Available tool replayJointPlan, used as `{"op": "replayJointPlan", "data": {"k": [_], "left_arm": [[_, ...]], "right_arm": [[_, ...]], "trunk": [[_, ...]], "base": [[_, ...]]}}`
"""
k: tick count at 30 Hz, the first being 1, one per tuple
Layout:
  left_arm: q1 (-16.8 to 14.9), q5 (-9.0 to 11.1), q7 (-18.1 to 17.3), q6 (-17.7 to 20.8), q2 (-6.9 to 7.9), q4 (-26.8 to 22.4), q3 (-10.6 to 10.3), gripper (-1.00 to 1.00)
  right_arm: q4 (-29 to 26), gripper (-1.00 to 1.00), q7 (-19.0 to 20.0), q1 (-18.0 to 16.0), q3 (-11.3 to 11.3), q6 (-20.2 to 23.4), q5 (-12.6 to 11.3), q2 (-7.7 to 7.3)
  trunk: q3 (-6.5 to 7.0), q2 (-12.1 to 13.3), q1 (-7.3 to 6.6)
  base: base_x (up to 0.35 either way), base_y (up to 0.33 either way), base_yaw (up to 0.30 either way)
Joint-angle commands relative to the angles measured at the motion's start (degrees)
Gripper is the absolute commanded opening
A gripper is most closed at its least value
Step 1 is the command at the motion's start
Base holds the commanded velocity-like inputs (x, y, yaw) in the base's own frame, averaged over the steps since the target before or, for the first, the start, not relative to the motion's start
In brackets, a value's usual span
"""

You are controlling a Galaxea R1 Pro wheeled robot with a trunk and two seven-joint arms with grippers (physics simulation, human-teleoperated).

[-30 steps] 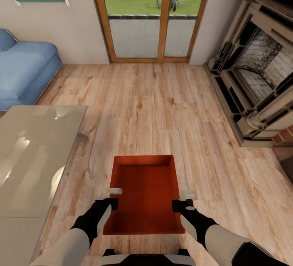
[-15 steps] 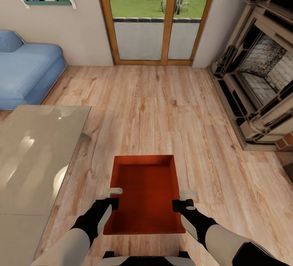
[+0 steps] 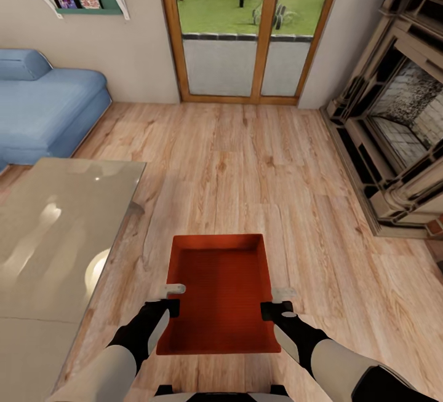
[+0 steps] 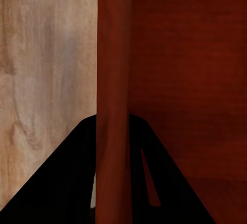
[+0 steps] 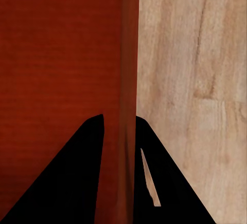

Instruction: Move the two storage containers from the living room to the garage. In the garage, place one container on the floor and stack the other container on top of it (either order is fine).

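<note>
One storage container (image 3: 221, 294) is held up between both claws, over the wood floor (image 3: 246, 162) of the living room. From the head, the left claw (image 3: 173, 299) pinches its left wall and the right claw (image 3: 278, 302) pinches its right wall. Far past the claws stand the glass doors (image 3: 246, 27), with the blue sofa (image 3: 46, 107) off to the left claw's side. I think this is the carrying step. Next, the robot must drive to the garage and keep the box level.

The left wrist view shows what the head cannot: the thin red wall (image 4: 114, 80) sits right between the dark fingers (image 4: 62, 183).

The right wrist view shows the same, its wall (image 5: 128, 80) squeezed between fingers (image 5: 77, 183), with floor just outside.
</note>
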Motion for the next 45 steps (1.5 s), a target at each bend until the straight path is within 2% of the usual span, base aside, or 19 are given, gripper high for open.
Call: {"op": "replayJointPlan", "data": {"k": [1,18,45], "left_arm": [[0.02,-0.71,0.49,0.54,0.74,2.03,-0.01,-1.0],[0.03,-0.71,0.44,0.54,0.74,2.03,-0.02,-1.0],[0.02,-0.71,0.4,0.54,0.74,2.03,-0.08,-1.0]], "right_arm": [[-0.17,-1.0,-1.35,-0.09,-1.77,-0.15,0.91,-0.76],[-0.17,-1.0,-1.35,-0.09,-1.77,-0.28,0.91,-0.7],[-0.17,-1.0,-1.44,-0.09,-1.77,-0.35,0.96,-0.77]], "trunk": [[-0.03,-0.07,0.02],[0.84,-0.07,0.02],[2.96,-0.07,0.02]], "base": [[0.0,0.0,0.009],[0.0,0.0,-0.117],[0.0,0.0,-0.003]]}}
